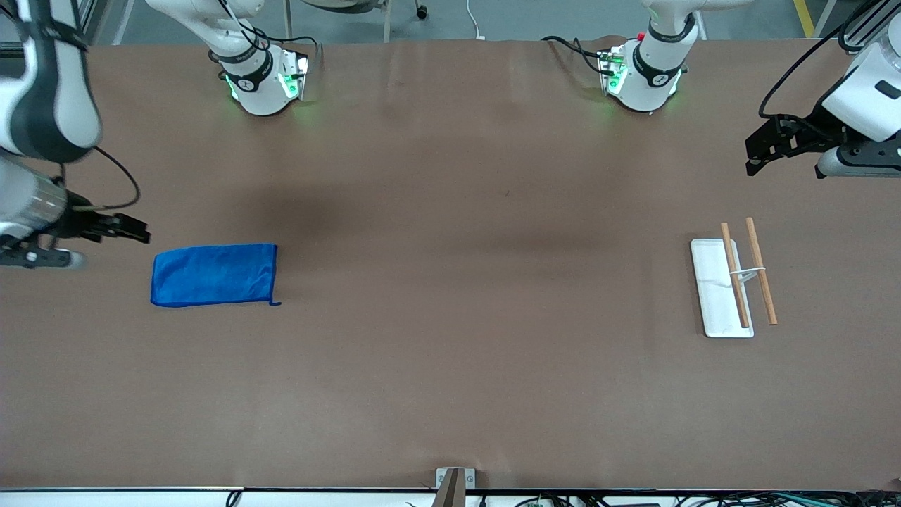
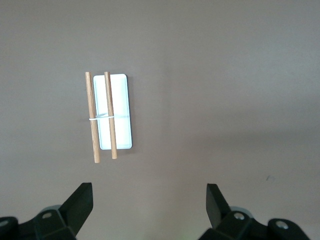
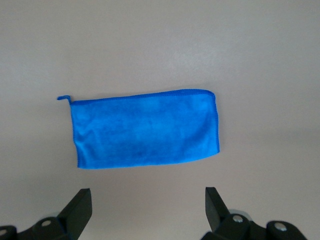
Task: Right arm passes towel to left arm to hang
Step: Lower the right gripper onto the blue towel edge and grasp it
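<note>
Below your right tool (image 3: 145, 210), whose fingers stand spread and empty, the towel (image 1: 214, 274) lies flat on the worktop (image 1: 450, 352), long axis running between the two arms' ends (loose thread at the corner toward the left arm). Your left tool (image 2: 148, 205), also spread and empty, hangs above the white tray (image 2: 120, 107) with its wooden rods (image 2: 92, 117).

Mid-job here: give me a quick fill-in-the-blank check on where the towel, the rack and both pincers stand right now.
1. The blue towel lies flat on the ____, held by nothing.
2. The right pincer hangs beside the towel with its fingers ____.
3. The left pincer is open, toward the left arm's end of the table, where the white tray carries ____ wooden rods.

Missing words: table; open; two
</note>
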Controlling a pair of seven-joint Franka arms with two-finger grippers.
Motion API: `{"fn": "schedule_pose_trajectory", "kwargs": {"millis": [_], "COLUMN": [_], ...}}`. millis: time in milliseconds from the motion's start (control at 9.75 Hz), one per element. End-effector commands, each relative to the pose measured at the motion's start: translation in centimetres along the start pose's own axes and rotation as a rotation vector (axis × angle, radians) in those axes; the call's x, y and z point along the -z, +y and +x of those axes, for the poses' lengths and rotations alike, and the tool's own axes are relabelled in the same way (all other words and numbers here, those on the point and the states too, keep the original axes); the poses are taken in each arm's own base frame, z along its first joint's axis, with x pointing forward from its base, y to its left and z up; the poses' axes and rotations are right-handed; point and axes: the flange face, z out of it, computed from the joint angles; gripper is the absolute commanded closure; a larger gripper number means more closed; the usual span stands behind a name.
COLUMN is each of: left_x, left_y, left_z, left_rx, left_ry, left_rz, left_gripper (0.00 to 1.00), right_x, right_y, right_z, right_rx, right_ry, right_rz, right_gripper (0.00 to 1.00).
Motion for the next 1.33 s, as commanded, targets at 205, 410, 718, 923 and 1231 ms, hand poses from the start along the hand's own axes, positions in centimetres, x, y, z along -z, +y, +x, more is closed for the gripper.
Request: {"fn": "schedule_pose_trajectory", "kwargs": {"millis": [205,410,718,923,1231], "left_x": [-1.5,-1.5,-1.5,-1.5,-1.5], "left_y": [-0.1,-0.1,-0.1,-0.2,-0.1], "left_z": [0.5,0.5,0.5,0.5,0.5], "left_rx": [-0.012,-0.014,-0.015,-0.014,-0.014], "left_ry": [-0.044,-0.044,-0.044,-0.044,-0.044], "left_rz": [0.0,0.0,0.002,0.002,0.0], "left_gripper": [0.0,0.0,0.0,0.0,0.0], "right_x": [-13.5,-18.8,-21.4,-22.4,-23.3], "right_y": [-0.1,0.2,-0.1,0.0,-0.1], "right_z": [-1.6,-1.4,-2.3,-2.2,-2.5], "right_rx": [0.054,0.043,0.043,0.041,0.034], "right_ry": [0.092,0.141,0.135,0.163,0.151], "right_rz": [-0.026,-0.041,-0.041,-0.048,-0.043], "right_gripper": [0.01,0.01,0.02,0.07,0.39]}}
